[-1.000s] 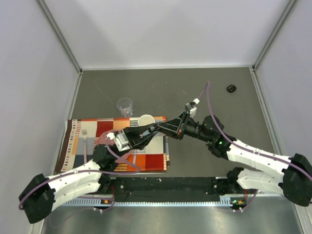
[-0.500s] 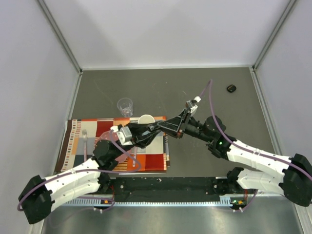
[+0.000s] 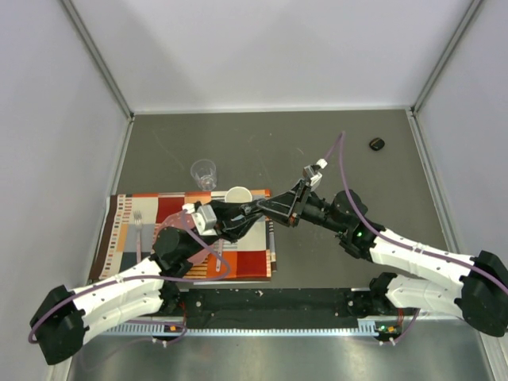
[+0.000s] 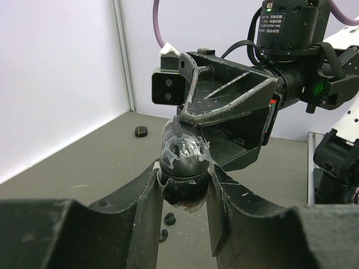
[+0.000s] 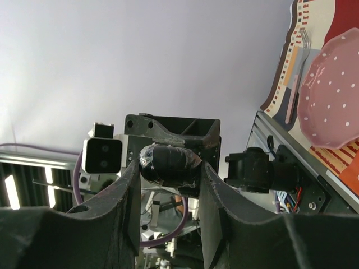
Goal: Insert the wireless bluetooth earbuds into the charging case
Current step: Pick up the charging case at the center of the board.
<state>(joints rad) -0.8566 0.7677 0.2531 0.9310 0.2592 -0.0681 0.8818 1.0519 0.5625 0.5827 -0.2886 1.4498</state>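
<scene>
A black oval charging case (image 4: pixel 185 162), wrapped in clear film, hangs in mid-air, held from both sides. My left gripper (image 4: pixel 184 175) is shut on its lower part. My right gripper (image 5: pixel 168 168) is shut on the same case (image 5: pixel 171 161) from the opposite side. In the top view the two grippers meet, left (image 3: pixel 242 213) and right (image 3: pixel 268 209), above the mat's right edge. Two tiny black earbuds (image 4: pixel 168 218) lie on the grey table below the case. The other buds are out of view.
A patterned mat (image 3: pixel 159 210) holds a white mug (image 3: pixel 236 195), a fork (image 3: pixel 137 230) and a pink dotted plate (image 5: pixel 331 95). A clear glass (image 3: pixel 204 172) stands behind the mat. A second black oval case (image 3: pixel 376 144) lies at the far right.
My left gripper has turned a little on the case held at the right gripper. In the last half second hardly anything has moved.
</scene>
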